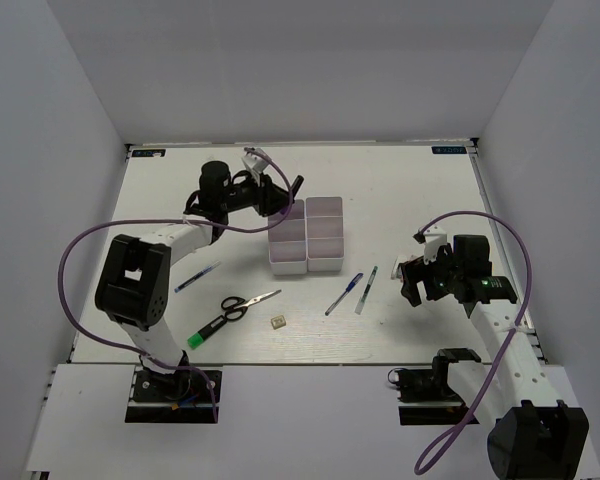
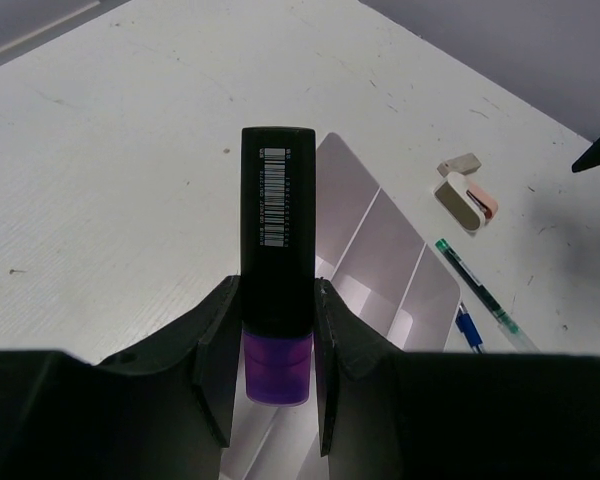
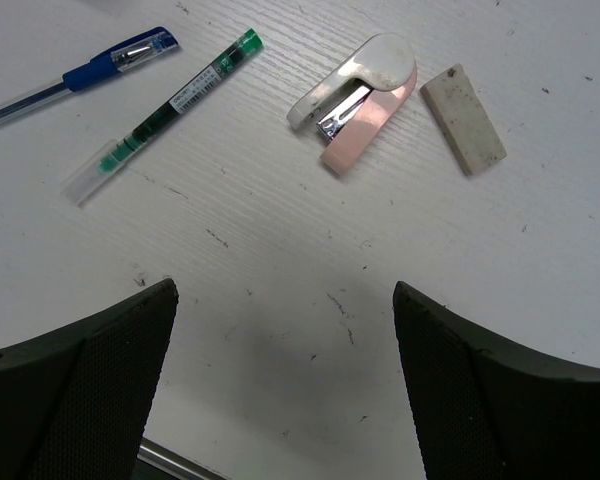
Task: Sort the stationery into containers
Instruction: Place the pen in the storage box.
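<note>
The white surface (image 1: 400,190) is matte, with fine dark scuffs, and plain grey walls (image 1: 60,150) box it in. My left hand (image 1: 285,192) reaches forward and grips the purple marker (image 2: 277,200), a flat-sided stick with a black, barcoded end, directly above the white plastic bins (image 2: 380,250). My right hand (image 3: 285,295) hangs low, fingers spread wide and empty, near a pink-and-white stapler (image 3: 355,95), a grubby small white eraser (image 3: 463,118), the dark slim pen (image 3: 165,115) and the blue pen (image 3: 100,70).
</note>
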Controlling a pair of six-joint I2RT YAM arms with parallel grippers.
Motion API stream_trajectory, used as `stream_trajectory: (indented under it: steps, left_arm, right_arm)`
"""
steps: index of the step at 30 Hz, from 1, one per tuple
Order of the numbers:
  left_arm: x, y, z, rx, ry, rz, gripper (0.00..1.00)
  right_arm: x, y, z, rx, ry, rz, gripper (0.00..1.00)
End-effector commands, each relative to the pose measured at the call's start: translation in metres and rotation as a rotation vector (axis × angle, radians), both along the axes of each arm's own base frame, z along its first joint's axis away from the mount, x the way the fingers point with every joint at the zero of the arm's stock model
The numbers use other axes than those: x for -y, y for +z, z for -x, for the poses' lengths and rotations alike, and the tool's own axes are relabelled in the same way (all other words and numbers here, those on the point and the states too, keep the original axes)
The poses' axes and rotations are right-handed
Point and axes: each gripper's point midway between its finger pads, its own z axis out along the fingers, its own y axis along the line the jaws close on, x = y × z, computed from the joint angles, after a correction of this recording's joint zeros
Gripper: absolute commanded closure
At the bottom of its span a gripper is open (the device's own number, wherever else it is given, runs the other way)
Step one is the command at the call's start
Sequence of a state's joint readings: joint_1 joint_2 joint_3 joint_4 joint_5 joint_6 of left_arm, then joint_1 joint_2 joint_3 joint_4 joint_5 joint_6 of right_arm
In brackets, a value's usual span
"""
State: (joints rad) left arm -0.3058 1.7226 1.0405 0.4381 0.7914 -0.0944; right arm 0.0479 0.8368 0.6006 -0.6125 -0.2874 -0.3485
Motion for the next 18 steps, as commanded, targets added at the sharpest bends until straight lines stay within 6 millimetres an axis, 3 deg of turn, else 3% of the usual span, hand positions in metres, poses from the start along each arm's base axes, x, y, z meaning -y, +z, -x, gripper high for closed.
stream_trajectory:
  steps: [1, 5, 9, 10, 18]
  left_arm:
    - [0.004, 0.002, 0.002, 0.049, -0.008, -0.014, 0.99]
    - [0.001, -0.007, 0.002, 0.044, 0.006, -0.032, 0.92]
    - [0.0, -0.012, 0.0, 0.037, 0.022, -0.054, 0.79]
    - [-0.001, -0.009, -0.001, 0.048, 0.025, -0.056, 0.71]
    - [0.001, -0.003, -0.002, 0.08, 0.033, -0.089, 0.53]
  right_arm:
    - [-0.001, 0.009, -0.005, 0.025, 0.005, -0.002, 0.1]
    - [-0.001, 0.009, -0.005, 0.026, 0.007, -0.004, 0.1]
    - [-0.002, 0.01, -0.005, 0.027, 0.011, -0.006, 0.1]
    - [-0.002, 0.01, -0.004, 0.027, 0.011, -0.008, 0.1]
    - [-0.002, 0.011, -0.003, 0.029, 0.012, -0.008, 0.1]
